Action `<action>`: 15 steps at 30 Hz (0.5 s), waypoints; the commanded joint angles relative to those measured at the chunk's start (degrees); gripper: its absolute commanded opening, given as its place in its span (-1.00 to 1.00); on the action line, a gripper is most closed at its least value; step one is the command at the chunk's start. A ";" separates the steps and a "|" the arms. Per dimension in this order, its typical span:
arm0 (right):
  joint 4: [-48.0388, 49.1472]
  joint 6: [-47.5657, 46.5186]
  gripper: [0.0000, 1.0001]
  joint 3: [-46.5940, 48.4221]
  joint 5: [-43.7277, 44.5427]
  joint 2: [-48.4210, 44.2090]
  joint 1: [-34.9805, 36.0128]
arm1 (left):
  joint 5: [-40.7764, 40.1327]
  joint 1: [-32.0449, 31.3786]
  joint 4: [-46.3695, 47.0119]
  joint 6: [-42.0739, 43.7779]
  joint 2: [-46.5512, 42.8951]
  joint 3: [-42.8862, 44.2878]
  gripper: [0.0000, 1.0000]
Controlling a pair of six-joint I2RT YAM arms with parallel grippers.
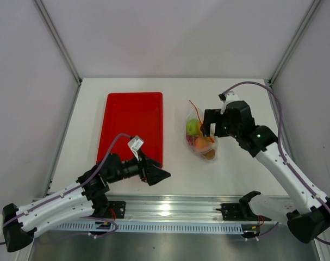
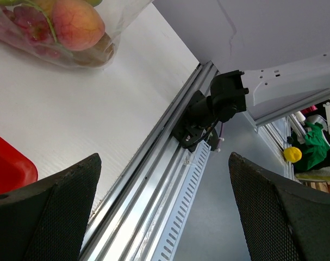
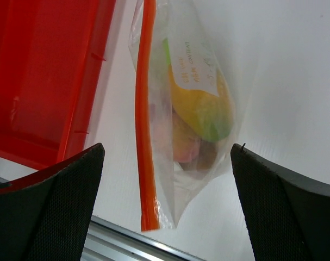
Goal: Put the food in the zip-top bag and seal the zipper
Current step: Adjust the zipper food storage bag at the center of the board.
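As seen from the top camera, the zip-top bag [image 1: 200,142] lies flat on the white surface [image 1: 175,92], right of the red tray [image 1: 133,117] and not touching it. Fruit is inside: green apple [image 1: 193,126] at the far end, orange-pink pieces nearer the arms. Right claw [image 1: 212,130] sits over the bag's right edge, jaws spread, nothing gripped. Can't tell if it touches the plastic. Left claw [image 1: 158,175] is well above the surface by the tray's near right corner, pointing right, well apart from the bag.

Left wrist: claw wide open and empty, fingers [image 2: 45,217] framing the aluminium rail [image 2: 165,168]. The bag is at top left, showing pink peach [image 2: 75,22], dark red grapes [image 2: 23,27] and brown kiwi [image 2: 97,51]. A tray corner shows at the left edge.

Right wrist: claw wide open, nothing between the fingers. The bag is straight ahead, with the zipper [image 3: 144,119] running along its left edge beside the tray wall. Yellow-green mango [image 3: 205,109] sits under a white handwritten label [image 3: 194,70]. Sealed or not: can't tell.
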 commanded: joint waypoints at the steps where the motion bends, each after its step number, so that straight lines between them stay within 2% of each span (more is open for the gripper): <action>1: 2.51 -2.74 0.99 0.11 -3.16 5.76 0.80 | 1.26 0.23 3.34 -1.08 0.47 -0.18 0.99; 5: 2.94 -5.46 0.95 2.83 0.36 15.24 2.03 | 1.26 0.23 3.08 -1.34 -0.49 -0.44 0.99; 8: 2.42 -7.57 0.73 5.47 2.29 19.56 3.00 | 1.18 0.23 2.38 -1.43 -1.28 -0.53 0.99; 9: 2.25 -7.83 0.47 7.22 2.65 21.49 3.09 | 1.18 0.23 2.12 -1.43 -1.46 -0.36 0.99; 11: 2.51 -8.19 0.18 8.72 2.13 22.74 3.70 | 1.18 0.23 1.85 -1.43 -1.72 -0.44 0.99; 12: 2.86 -8.01 -0.25 9.86 1.69 23.35 3.88 | 1.18 0.23 1.85 -1.43 -1.81 -0.62 0.99; 14: 3.73 -7.31 -0.66 11.01 -1.12 23.62 4.41 | 0.91 0.23 2.11 -1.52 -1.81 -0.71 0.99; 15: 4.00 -6.96 -1.00 11.62 -2.09 24.05 4.50 | 0.91 0.23 2.29 -1.61 -1.47 -0.71 0.99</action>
